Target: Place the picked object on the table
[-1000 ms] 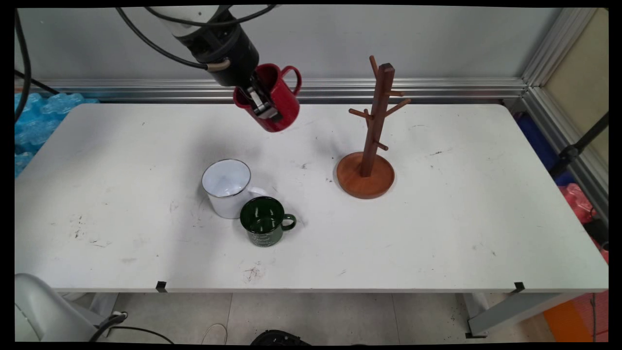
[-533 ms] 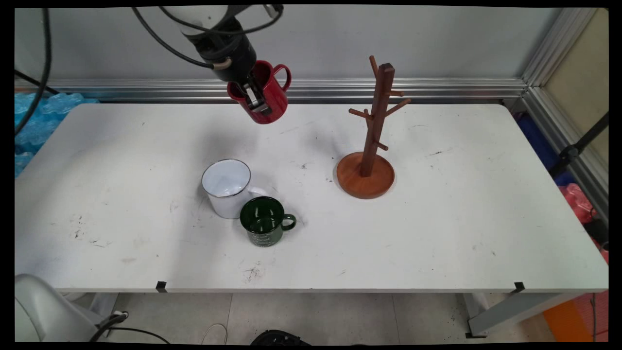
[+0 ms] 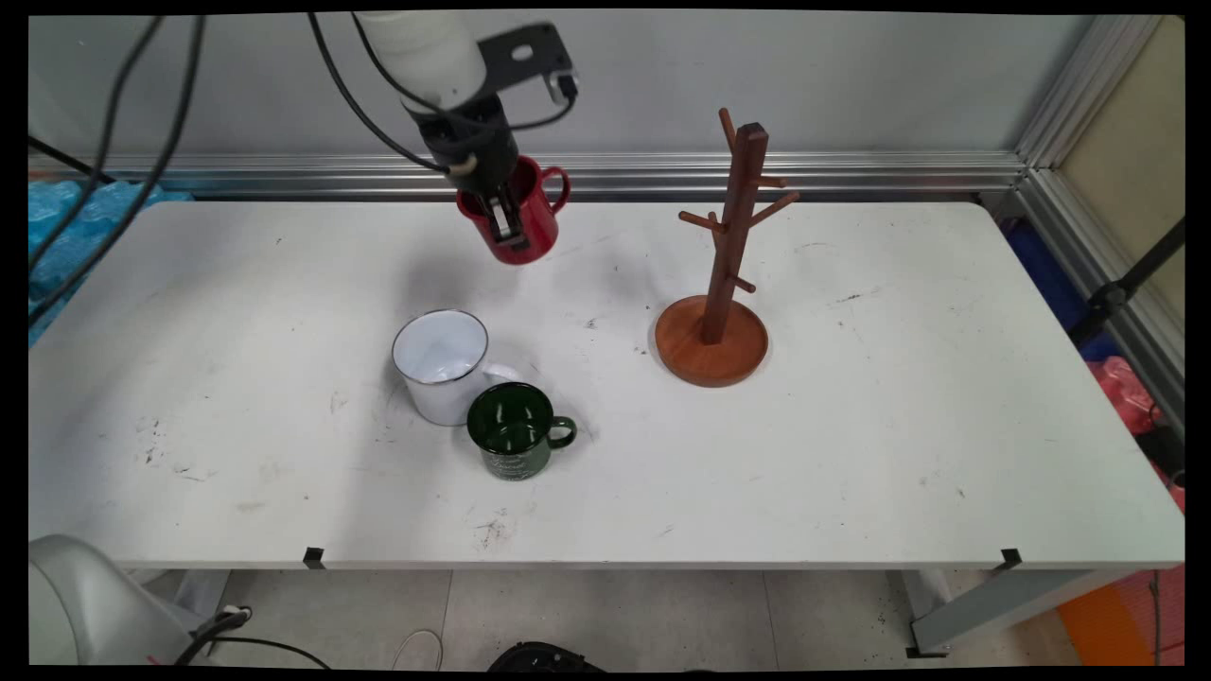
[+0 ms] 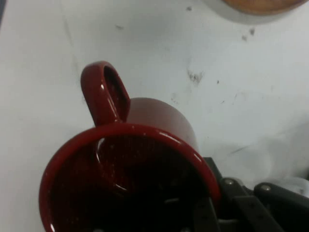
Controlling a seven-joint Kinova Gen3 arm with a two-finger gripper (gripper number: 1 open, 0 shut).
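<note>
Red mug [image 3: 518, 216] hangs clear above the table's [image 3: 851, 454] far side, pinched at its rim by the gripper [image 3: 501, 216], one finger inside, one outside, handle pointing right. Nearest the camera sits a green mug [image 3: 513, 430], touching a white mug [image 3: 443, 364]. A wooden mug tree [image 3: 724, 274] stands farther right.

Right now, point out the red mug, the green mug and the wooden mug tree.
red mug [image 3: 532, 227]: main view, outer side wall.
green mug [image 3: 514, 459]: main view, front wall.
wooden mug tree [image 3: 736, 218]: main view, upright post.
</note>
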